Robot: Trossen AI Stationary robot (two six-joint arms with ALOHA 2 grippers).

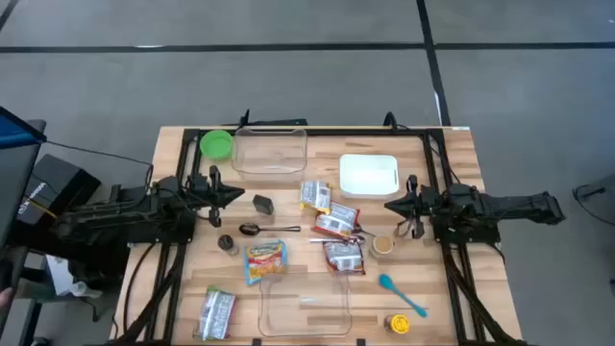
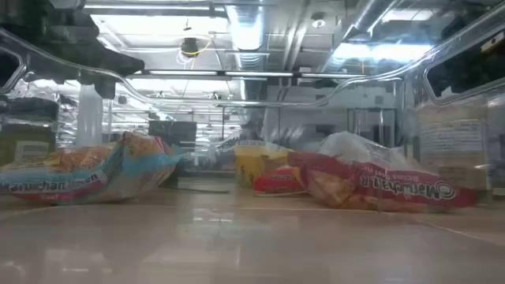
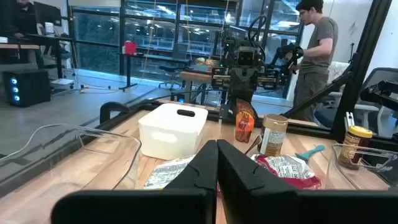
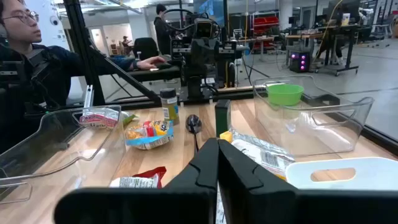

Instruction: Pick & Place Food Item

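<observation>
From the high view, you're looking at both arms parked at the table's sides: the left gripper (image 1: 233,193) is sitting near the green bowl (image 1: 216,144) with its fingers pressed together and nothing in them, and the right gripper (image 1: 392,205) is doing the same just beside the white bin (image 1: 369,174). The food packets are lying in a loose cluster mid-table, the yellow ramen packet (image 1: 265,259) a bit apart from the red-and-white packets (image 1: 336,223), with a clear container (image 1: 271,151) at the far edge and another clear tray (image 1: 306,306) at the near edge. In the low view you're mostly seeing those packets lying flat on the wood, crinkled and puffy (nothing lifted). The left wrist view is showing that arm's fingers closed tight, pointing across at the white bin and a brown jar (image 3: 273,134). The right wrist view is showing the same closed pinch, facing the spoon (image 4: 193,123) and the yellow packet. My worry: you're starting shut, so if you're dropping onto a packet without opening first, you're just going to shove it. Those wrappers are also overlapping, so a sloppy pinch is probably dragging two at once, or slipping off the slick film.
</observation>
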